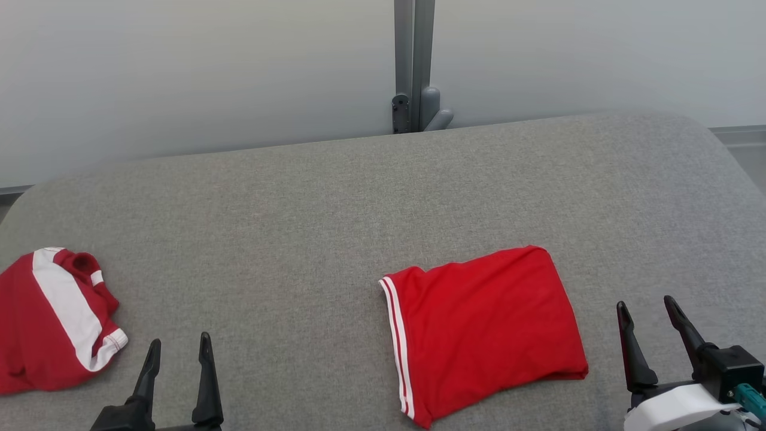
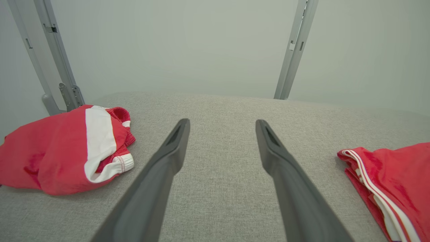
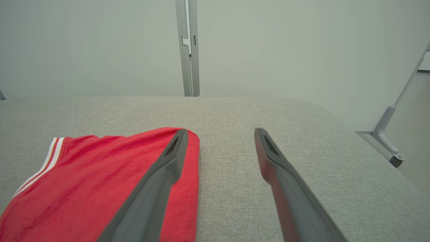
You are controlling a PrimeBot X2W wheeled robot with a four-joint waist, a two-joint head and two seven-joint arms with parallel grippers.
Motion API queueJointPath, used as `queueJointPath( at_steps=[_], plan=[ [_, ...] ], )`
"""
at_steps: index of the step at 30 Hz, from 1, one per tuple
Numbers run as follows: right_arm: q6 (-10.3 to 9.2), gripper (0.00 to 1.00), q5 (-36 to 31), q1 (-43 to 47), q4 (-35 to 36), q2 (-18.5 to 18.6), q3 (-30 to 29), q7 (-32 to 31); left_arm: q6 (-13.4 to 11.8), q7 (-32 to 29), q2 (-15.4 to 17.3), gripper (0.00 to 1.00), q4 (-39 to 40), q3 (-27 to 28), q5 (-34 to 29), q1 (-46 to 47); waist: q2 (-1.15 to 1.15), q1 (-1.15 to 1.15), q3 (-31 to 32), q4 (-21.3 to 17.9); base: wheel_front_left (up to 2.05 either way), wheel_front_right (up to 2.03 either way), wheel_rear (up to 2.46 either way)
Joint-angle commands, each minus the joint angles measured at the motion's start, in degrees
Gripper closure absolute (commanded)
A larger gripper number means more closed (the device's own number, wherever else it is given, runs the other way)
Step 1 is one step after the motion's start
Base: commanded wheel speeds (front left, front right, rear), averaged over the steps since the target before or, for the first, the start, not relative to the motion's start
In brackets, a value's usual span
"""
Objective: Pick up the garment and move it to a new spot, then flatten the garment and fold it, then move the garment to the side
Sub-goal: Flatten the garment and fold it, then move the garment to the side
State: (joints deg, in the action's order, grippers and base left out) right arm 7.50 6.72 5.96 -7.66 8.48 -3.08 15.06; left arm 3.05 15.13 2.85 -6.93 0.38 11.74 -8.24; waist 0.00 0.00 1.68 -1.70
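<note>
The folded red garment lies flat on the grey cloth surface in the lower middle-right of the head view, its white-striped hem toward the left. The right gripper sits at the lower right, near the garment's right edge, jaws spread and holding nothing. The left gripper, at the lower left, is likewise spread and empty. A crumpled red-and-white garment lies at the far left edge. Folding looks finished, so moving the garment aside seems the step in hand. That calls for pinching the stacked edge without disturbing the layers.
</note>
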Motion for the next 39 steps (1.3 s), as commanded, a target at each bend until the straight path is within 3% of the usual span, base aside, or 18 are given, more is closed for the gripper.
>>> queueJointPath(
  at_steps=[1,12,16,21,25,28,34,35,36,37,39],
  plan=[
    [-0.01,0.0,-0.4,0.0,-0.4,-0.3,-0.1,0.2,0.5,0.0,0.1,0.0,-0.2,0.3,-0.2,-0.3,0.0,0.0,0.0,0.2,0.0,0.0,0.0],
    [-0.01,0.0,0.4,-1.5,-1.2,0.1,1.2,0.1,0.0,0.0,0.1,0.0,-0.3,-0.2,0.4,0.1,0.0,0.0,-0.4,1.1,0.0,0.0,0.0],
    [-0.01,0.0,6.3,-4.2,-4.3,2.0,3.8,-0.9,0.0,0.0,0.1,0.0,-0.1,-0.4,0.2,-0.1,0.0,0.0,-1.3,0.9,0.0,0.0,0.0],
    [-0.02,0.0,17.6,-11.1,-6.8,7.9,9.0,-19.0,0.4,0.0,0.1,0.0,0.2,-0.5,-0.4,1.2,0.0,0.0,-4.0,0.5,0.0,0.0,0.0],
    [-0.01,0.0,21.8,-16.6,-9.9,11.3,12.3,-30.7,0.4,0.0,0.1,0.0,-0.2,-1.4,-0.3,2.9,0.0,0.0,-6.8,1.0,0.0,0.0,0.0],
    [0.01,0.0,24.7,-19.6,-13.3,11.0,13.8,-34.2,0.2,0.0,0.1,0.0,-0.3,-2.2,-0.1,4.4,0.0,0.0,-8.4,2.2,0.0,0.0,0.0],
    [0.01,0.0,30.0,-23.3,-18.9,10.4,16.8,-35.7,0.0,0.0,0.1,0.0,-0.6,-3.3,0.6,6.5,0.0,0.0,-10.8,4.1,0.0,0.0,0.0],
    [0.01,0.05,30.7,-23.7,-19.3,10.4,17.4,-35.6,0.0,0.0,0.1,0.0,-0.6,-3.3,0.5,6.7,0.0,0.0,-11.0,4.2,0.0,0.0,0.0],
    [0.01,0.8,32.0,-24.1,-19.6,10.2,17.9,-35.2,-0.1,0.0,0.1,0.0,-0.5,-3.2,0.6,6.8,0.0,0.0,-11.2,4.3,0.0,0.0,0.0],
    [0.01,1.0,33.0,-24.3,-19.7,10.1,18.5,-34.9,-0.2,0.0,0.1,0.0,-0.5,-3.2,0.6,6.9,0.0,0.0,-11.4,4.2,0.0,0.0,0.0],
    [0.01,1.0,35.1,-25.1,-19.7,10.9,19.7,-34.2,-0.4,0.0,0.1,0.0,-0.2,-2.9,0.7,6.9,0.0,0.0,-12.0,3.8,0.0,0.0,0.0]
  ],
)
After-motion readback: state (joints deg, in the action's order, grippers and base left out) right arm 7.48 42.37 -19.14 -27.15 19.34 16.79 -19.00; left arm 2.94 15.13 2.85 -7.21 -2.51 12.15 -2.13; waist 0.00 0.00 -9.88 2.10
